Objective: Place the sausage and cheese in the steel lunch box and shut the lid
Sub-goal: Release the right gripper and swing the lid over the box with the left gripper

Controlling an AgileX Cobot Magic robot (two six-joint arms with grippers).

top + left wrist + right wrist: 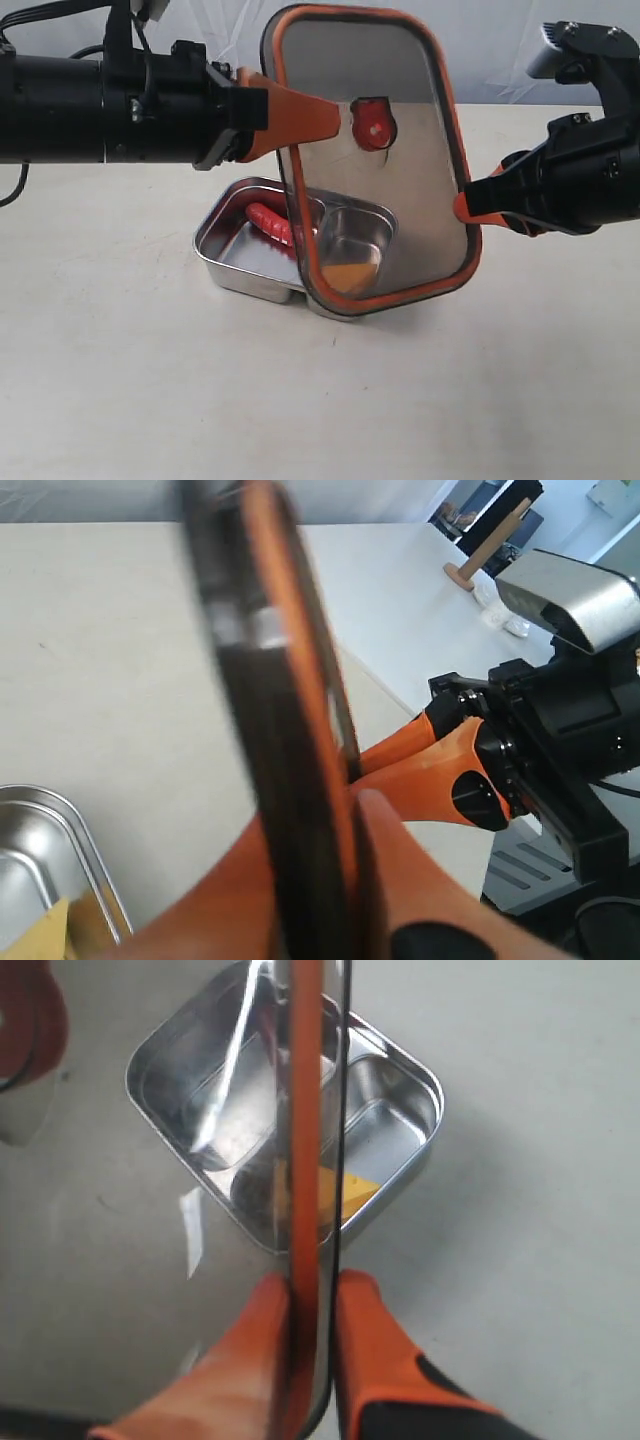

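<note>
The lid (400, 190) stands on edge above the steel lunch box (228, 262), its orange rim toward the exterior camera. My left gripper (335, 118) is shut on the lid's left edge, one finger on each face (400, 850). Opposite it, my right gripper (465, 205) is shut on the right edge, pinching the rim (312, 1285). The sausage (268, 222) lies in the box's large compartment. Seen through the lid, the cheese (350, 275) sits in the small compartment and also shows beside the lid's edge (358, 1192).
The box rests on a pale tabletop (150, 400). A wooden stand (482, 548) and small white items sit far back near the table's edge. The right arm's camera housing (575, 595) is close beside the lid.
</note>
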